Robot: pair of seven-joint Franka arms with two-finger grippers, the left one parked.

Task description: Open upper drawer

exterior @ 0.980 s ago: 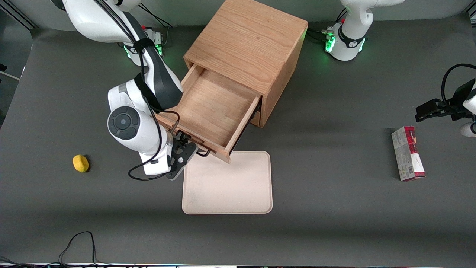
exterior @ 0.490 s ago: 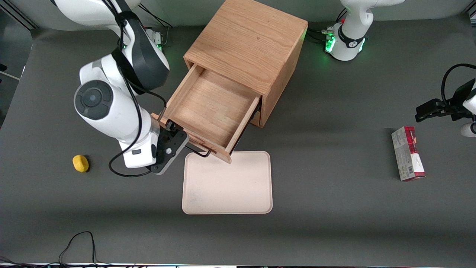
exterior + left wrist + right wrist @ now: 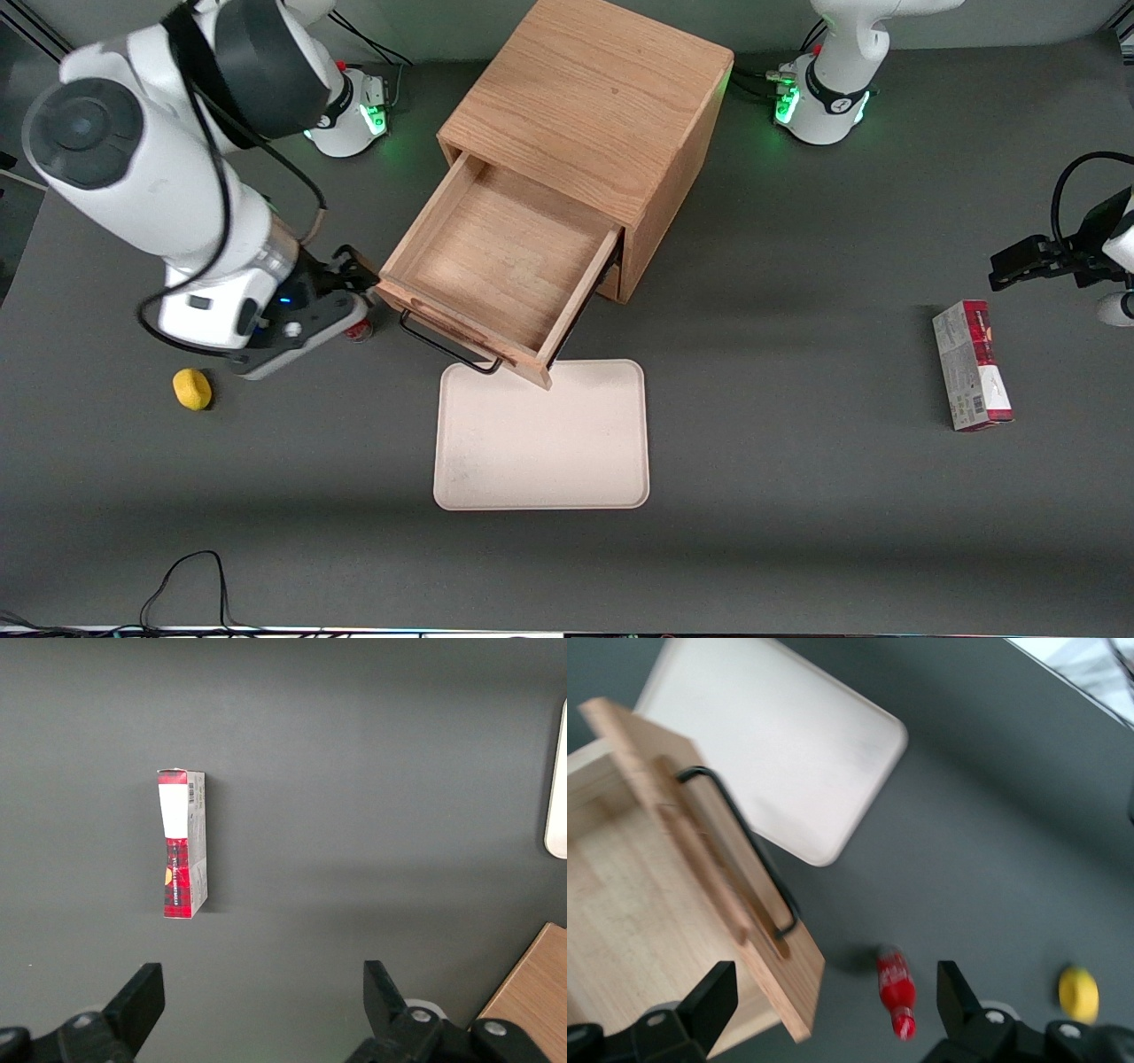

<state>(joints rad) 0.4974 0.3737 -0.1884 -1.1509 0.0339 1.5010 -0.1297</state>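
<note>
The upper drawer (image 3: 500, 261) of the light oak cabinet (image 3: 589, 106) stands pulled far out, and its wooden inside is bare. Its thin black bar handle (image 3: 447, 347) faces the front camera. The drawer (image 3: 647, 904) and handle (image 3: 744, 842) also show in the right wrist view. My gripper (image 3: 354, 276) is open and holds nothing. It hangs above the table just off the drawer's front corner, toward the working arm's end, clear of the handle. In the right wrist view the gripper (image 3: 833, 1010) has its fingers wide apart. The lower drawer is hidden under the upper one.
A pale tray (image 3: 542, 434) lies on the table just in front of the drawer. A small red bottle (image 3: 360, 331) lies under my gripper. A yellow lump (image 3: 192, 388) sits toward the working arm's end. A red and white box (image 3: 972, 365) lies toward the parked arm's end.
My gripper has let go of the handle and moved away from the drawer front toward the working arm's end, rising as it went. The drawer stays open where it was.
</note>
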